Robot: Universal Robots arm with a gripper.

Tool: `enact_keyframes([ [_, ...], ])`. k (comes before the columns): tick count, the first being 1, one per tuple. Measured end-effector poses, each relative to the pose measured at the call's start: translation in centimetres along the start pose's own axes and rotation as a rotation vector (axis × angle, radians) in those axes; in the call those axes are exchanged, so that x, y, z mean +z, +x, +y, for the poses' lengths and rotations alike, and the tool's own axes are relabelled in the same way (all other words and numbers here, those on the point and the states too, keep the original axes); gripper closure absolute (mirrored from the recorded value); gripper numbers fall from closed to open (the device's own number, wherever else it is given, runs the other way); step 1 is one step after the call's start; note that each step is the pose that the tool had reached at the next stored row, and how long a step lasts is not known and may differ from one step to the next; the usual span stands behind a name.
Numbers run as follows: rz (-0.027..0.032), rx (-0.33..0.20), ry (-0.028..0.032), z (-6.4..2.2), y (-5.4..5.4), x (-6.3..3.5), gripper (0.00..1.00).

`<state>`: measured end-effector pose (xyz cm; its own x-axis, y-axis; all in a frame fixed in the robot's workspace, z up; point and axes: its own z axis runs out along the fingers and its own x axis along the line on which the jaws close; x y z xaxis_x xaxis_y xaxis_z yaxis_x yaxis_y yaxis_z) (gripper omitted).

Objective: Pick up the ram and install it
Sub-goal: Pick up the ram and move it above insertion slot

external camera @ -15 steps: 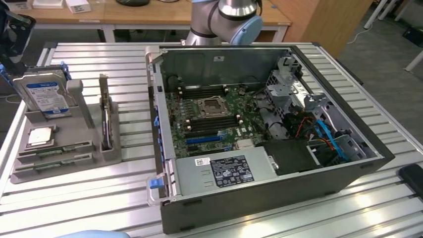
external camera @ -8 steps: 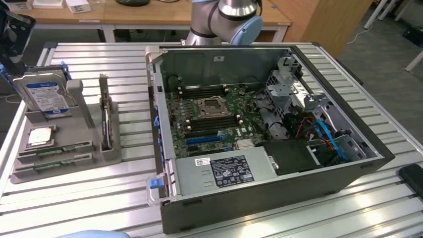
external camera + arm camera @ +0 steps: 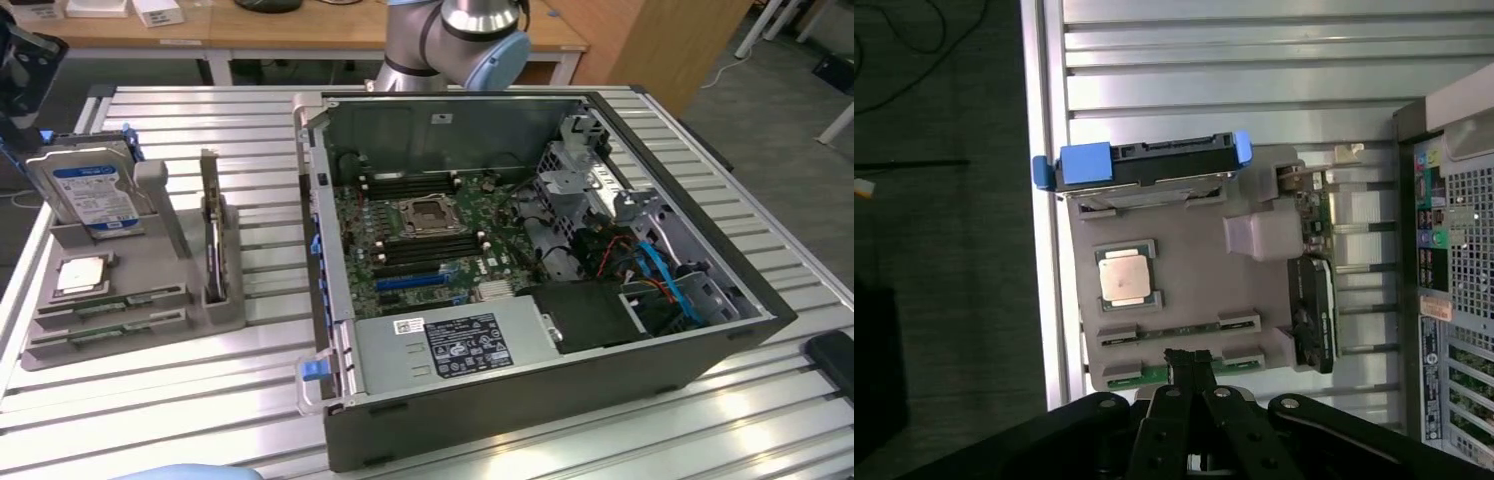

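Two green ram sticks [image 3: 118,299] [image 3: 110,334] stand on edge in slots at the near end of a grey holder [image 3: 147,270] on the exterior view's left. In the wrist view the same sticks [image 3: 1179,328] [image 3: 1126,377] sit along one edge of the holder [image 3: 1194,280]. My gripper [image 3: 1190,358] is shut with its black fingertips pressed together and nothing between them. It hangs well above the holder, its tips lined up over the sticks.
The holder also carries a blue-framed hard drive [image 3: 96,195] [image 3: 1144,165], a square silver processor [image 3: 83,275] [image 3: 1126,277] and an upright dark expansion card [image 3: 211,230] [image 3: 1314,300]. The open computer case [image 3: 334,400] lies on the slatted table [image 3: 254,120], motherboard [image 3: 424,212] exposed.
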<state>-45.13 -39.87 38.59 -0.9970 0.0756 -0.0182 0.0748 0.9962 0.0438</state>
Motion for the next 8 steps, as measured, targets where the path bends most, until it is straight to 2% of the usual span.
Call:
enact_keyframes([
  [1,0.0041,0.0,0.0002,0.0,0.01,0.08,0.9],
  [3,0.0081,0.001,0.0006,0.0,0.01,0.22,0.9],
  [8,0.013,0.001,0.001,-0.03,0.01,0.74,0.9],
])
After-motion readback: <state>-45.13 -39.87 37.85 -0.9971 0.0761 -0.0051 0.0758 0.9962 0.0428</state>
